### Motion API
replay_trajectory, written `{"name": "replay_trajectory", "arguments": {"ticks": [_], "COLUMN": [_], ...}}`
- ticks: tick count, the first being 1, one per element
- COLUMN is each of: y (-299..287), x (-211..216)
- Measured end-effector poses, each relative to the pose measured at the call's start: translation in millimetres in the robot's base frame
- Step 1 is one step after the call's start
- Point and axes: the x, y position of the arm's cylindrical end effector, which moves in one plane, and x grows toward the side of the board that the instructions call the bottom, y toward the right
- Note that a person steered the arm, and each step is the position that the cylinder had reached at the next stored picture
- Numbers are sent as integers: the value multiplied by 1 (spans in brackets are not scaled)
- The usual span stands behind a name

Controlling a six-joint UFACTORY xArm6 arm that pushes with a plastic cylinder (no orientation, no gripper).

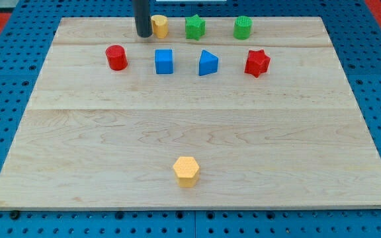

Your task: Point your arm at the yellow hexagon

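Note:
The yellow hexagon [186, 171] lies alone near the view's bottom, a little left of the middle of the wooden board [190, 125]. My rod comes down from the view's top and my tip [142, 34] rests on the board near its top edge. The tip stands right next to a second yellow block [160, 26], on its left side; I cannot tell if they touch. The tip is far from the yellow hexagon, nearly the whole depth of the board above it.
Along the top edge stand a green star [194, 27] and a green cylinder [243, 27]. Below them, in a row, are a red cylinder [116, 57], a blue cube [164, 61], a blue triangular block [208, 63] and a red star [257, 63].

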Motion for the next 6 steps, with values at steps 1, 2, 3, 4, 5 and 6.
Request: {"name": "replay_trajectory", "arguments": {"ticks": [1,2,3,4,5,6], "y": [71,105,75,92,119,169], "x": [30,31,46,81,144,204]}}
